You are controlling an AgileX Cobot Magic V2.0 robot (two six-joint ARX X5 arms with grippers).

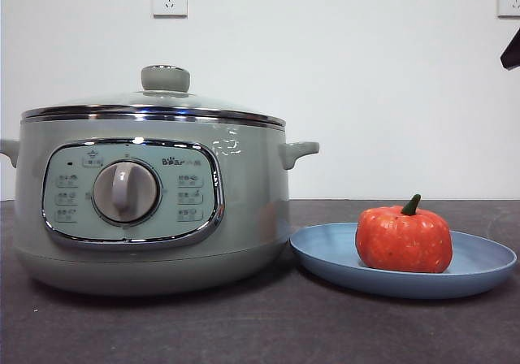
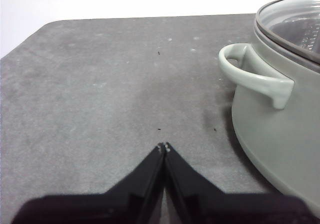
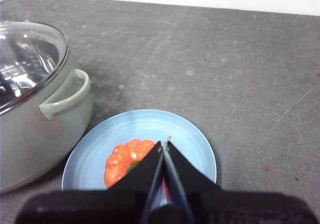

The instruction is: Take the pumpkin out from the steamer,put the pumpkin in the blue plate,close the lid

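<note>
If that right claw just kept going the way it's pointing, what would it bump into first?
Most likely the far table or the wall, not the pumpkin or the blue plate: the shut right gripper hangs above them, pointing mostly forward. Depth is hard to judge.

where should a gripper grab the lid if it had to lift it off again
By the grey-green knob at the centre of the lid, coming straight down from above. The knob stands up proud of the shallow glass dome, and looks narrow enough for two jaws to close across it. The chrome rim sits flush on the steamer, so it likely offers no edge to pinch.
</note>
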